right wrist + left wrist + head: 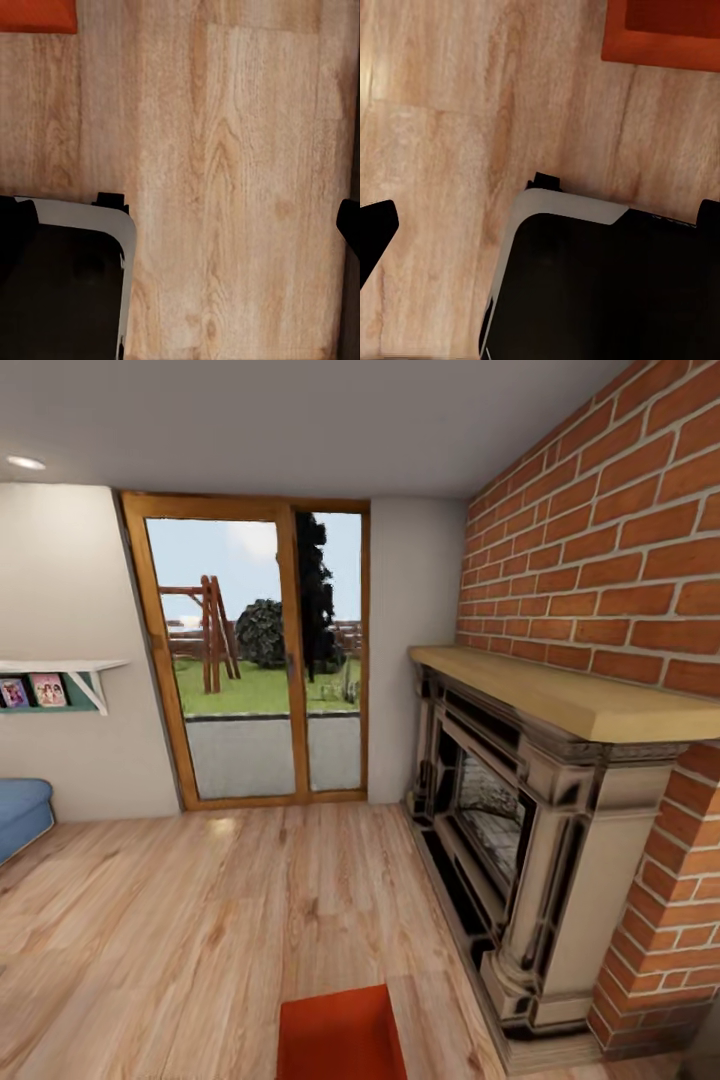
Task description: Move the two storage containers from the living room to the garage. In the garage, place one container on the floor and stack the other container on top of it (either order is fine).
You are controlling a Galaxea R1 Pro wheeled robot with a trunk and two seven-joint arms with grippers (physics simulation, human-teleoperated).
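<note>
Orange-red storage container (340, 1035) sits on wood-plank floor (200, 920) beside fireplace (520, 830), right ahead. Gripper states: cannot tell. Best to square up, lower both arms evenly.

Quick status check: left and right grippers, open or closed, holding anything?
Left gripper: cannot be told; one dark fingertip shows at the frame edge over bare wood floor, nothing held.
Right gripper: cannot be told; dark fingertip at the edge, nothing held.

Light wood-plank floor (200, 920), all across the room. Resting on it: an orange-red storage container (340, 1035) near the front, a stone fireplace (530, 840) along the brick side, a blue sofa (20, 815) at the far left edge.
</note>
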